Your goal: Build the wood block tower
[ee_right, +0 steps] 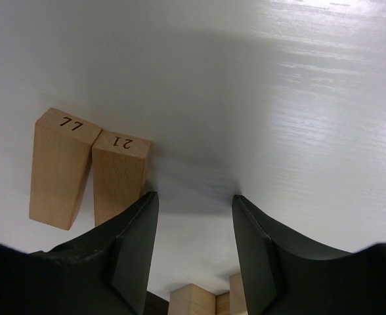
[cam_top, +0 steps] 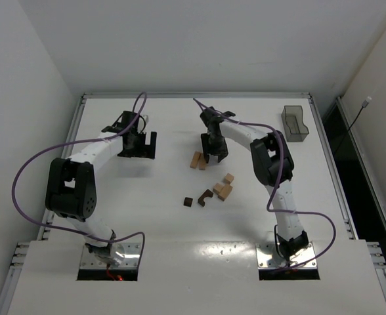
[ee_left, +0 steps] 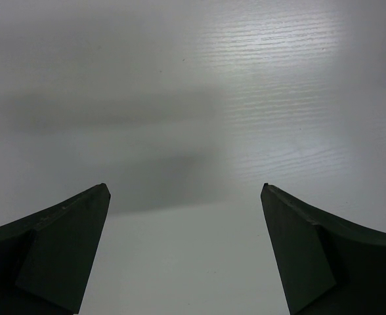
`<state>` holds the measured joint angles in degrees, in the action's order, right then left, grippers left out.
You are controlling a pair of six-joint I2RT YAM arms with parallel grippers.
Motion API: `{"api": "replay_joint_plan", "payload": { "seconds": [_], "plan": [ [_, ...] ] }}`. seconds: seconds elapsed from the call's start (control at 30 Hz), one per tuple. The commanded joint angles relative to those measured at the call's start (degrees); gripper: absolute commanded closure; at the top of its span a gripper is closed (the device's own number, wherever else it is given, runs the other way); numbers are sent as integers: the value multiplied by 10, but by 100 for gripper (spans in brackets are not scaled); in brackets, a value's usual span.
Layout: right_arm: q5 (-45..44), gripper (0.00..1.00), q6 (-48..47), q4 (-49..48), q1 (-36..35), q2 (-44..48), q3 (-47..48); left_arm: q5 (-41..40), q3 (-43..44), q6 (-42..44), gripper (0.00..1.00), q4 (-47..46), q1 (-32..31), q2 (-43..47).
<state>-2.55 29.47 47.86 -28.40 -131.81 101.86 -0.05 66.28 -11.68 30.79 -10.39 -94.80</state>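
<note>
The wood blocks lie loose on the table, and no stacked tower shows. Two tan blocks, marked 77 (ee_right: 58, 170) and 21 (ee_right: 119, 177), lie side by side (cam_top: 198, 160). My right gripper (ee_right: 194, 197) (cam_top: 213, 157) stands open just right of them. Its left finger is against block 21, and only bare table lies between the fingers. Nearer the arm bases sit a cluster of tan blocks (cam_top: 222, 188), a dark arch (cam_top: 206, 197) and a small dark block (cam_top: 188, 201). My left gripper (ee_left: 185, 190) (cam_top: 140, 147) is wide open over bare table at the left.
A smoky-grey see-through tray (cam_top: 296, 125) stands at the back right corner. A metal rail (cam_top: 193, 95) frames the white table. Purple cables loop over both arms.
</note>
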Motion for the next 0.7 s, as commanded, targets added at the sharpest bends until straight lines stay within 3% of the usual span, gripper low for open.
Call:
{"api": "replay_joint_plan", "payload": {
  "seconds": [0.0,0.67],
  "plan": [
    [18,54,0,-28,-5,-21,20,-3,19,-7,0,-5,3,2],
    [18,44,-11,-33,-5,-32,42,2,19,-7,0,-5,3,-8]
  ]
}}
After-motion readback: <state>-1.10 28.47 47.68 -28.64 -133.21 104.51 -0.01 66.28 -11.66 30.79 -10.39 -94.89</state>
